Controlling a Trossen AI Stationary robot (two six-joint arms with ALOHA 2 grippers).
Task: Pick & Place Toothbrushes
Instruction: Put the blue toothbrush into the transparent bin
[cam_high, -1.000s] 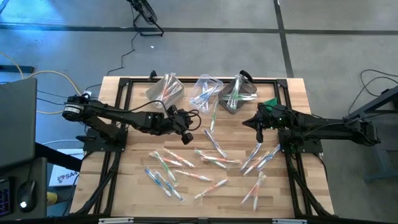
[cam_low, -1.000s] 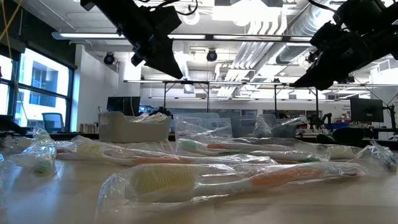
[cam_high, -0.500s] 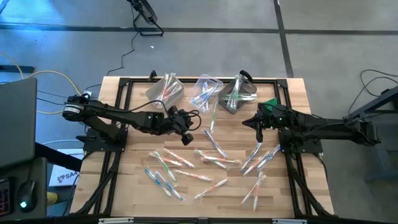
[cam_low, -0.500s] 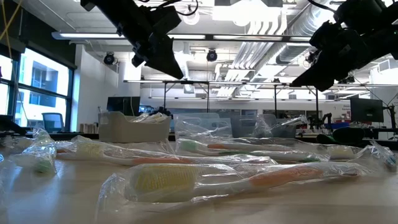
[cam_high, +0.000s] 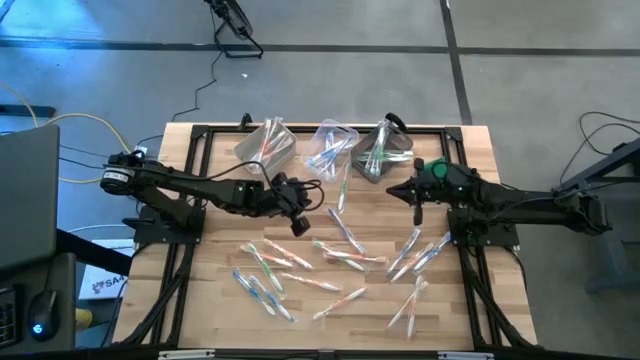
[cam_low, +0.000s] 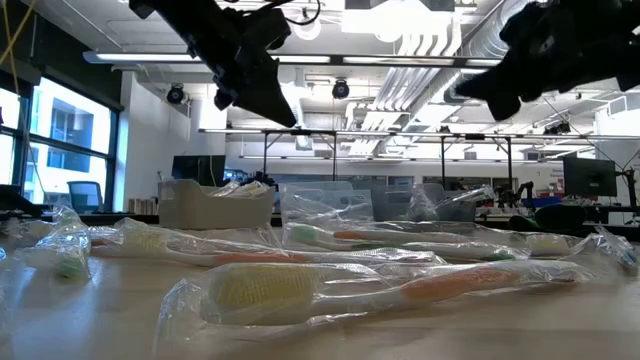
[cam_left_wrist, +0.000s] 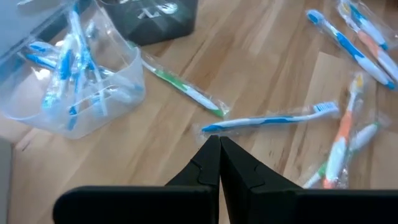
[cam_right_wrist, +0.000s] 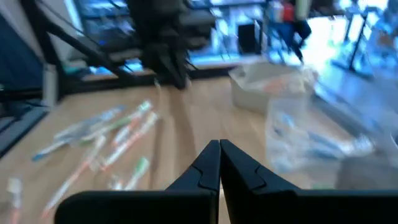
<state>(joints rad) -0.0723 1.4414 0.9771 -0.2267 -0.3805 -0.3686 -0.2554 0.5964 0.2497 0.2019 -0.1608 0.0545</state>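
Observation:
Many wrapped toothbrushes (cam_high: 340, 255) lie flat and scattered over the wooden table's middle and near part; in the low view one orange-handled brush (cam_low: 400, 285) lies closest. My left gripper (cam_high: 298, 224) hovers shut and empty over the table's middle. In the left wrist view its shut fingertips (cam_left_wrist: 219, 142) show in the picture just below a blue-handled toothbrush (cam_left_wrist: 267, 119), with a green-handled one (cam_left_wrist: 186, 92) beyond. My right gripper (cam_high: 416, 205) hangs high over the table's right part (cam_low: 470, 90), shut (cam_right_wrist: 219, 146) and empty, looking across the table.
Three plastic bins (cam_high: 265, 143) (cam_high: 333, 148) (cam_high: 382, 150) stand along the far edge with toothbrushes in them; the clear one (cam_left_wrist: 74, 81) holds blue brushes. A small green object (cam_high: 435, 168) shows by the right arm's wrist. Black frame rails (cam_high: 190, 200) run along the table's sides.
My right gripper has risen and tipped up from pointing down toward level, shifting a little toward the far edge; it stays shut. The toothbrushes have not moved.

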